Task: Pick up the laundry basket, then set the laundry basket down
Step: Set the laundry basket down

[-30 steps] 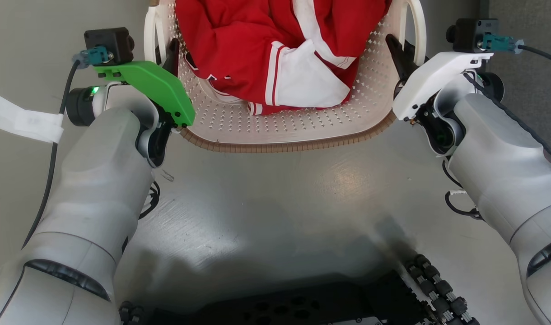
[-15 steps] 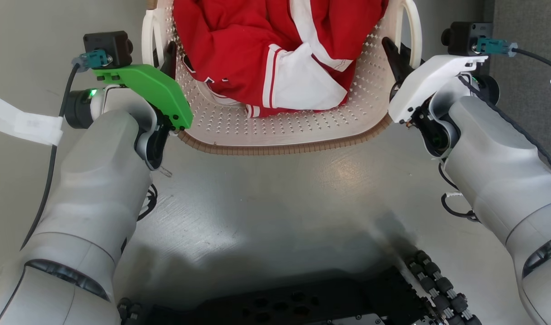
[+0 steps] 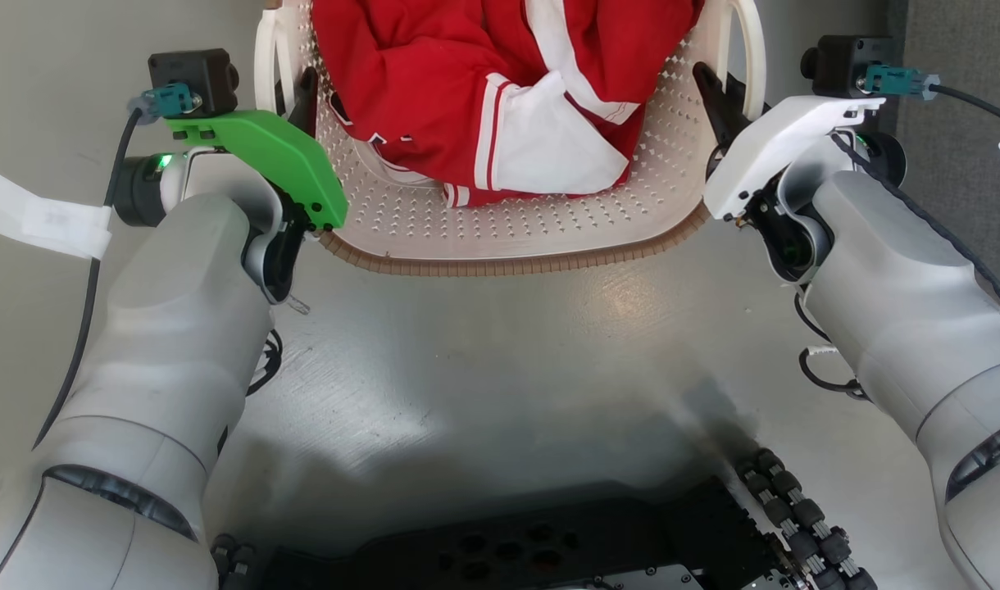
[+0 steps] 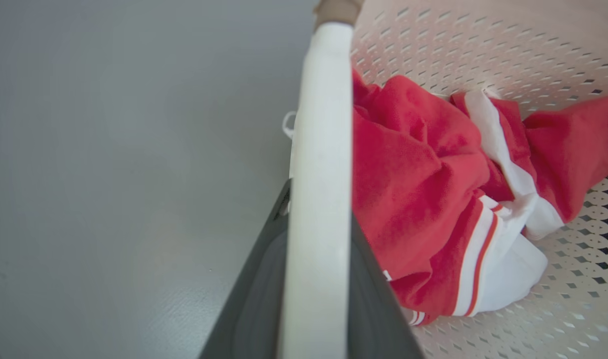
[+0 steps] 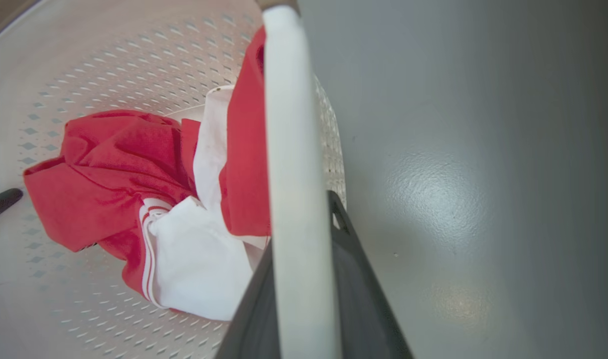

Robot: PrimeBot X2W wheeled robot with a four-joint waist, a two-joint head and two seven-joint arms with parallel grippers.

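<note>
Head and wrist views while both handles are still held. The left gripper [image 3: 295, 88] has its fingers [image 4: 254, 294] drawn narrow on the left handle [image 4: 319, 164] of the laundry basket [image 3: 508, 238]. In my left wrist view one dark finger lies against each side of the white loop. The right gripper [image 3: 721, 86] mirrors this, with its fingers [image 5: 359, 284] pressed against both sides of the right handle [image 5: 294, 149].

Behind the left fingers sits the green wrist cover [image 3: 279, 160], just outside the basket's left near corner. The white wrist cover [image 3: 779, 135] sits just outside the right near corner. A red and white garment [image 3: 484, 98] lies crumpled inside the basket, against its perforated bottom and far wall. The basket stands over the grey floor [image 3: 508, 369], between my two forearms and beyond the black robot base [image 3: 549, 549]. I cannot tell whether its underside touches the floor.

Compared with half a second ago, the whole head picture has shifted slightly: the floor glare and the base sit a little higher, so the camera has moved. Both pairs of fingers keep the same hold on the handles, and the folds of the garment are unchanged.
</note>
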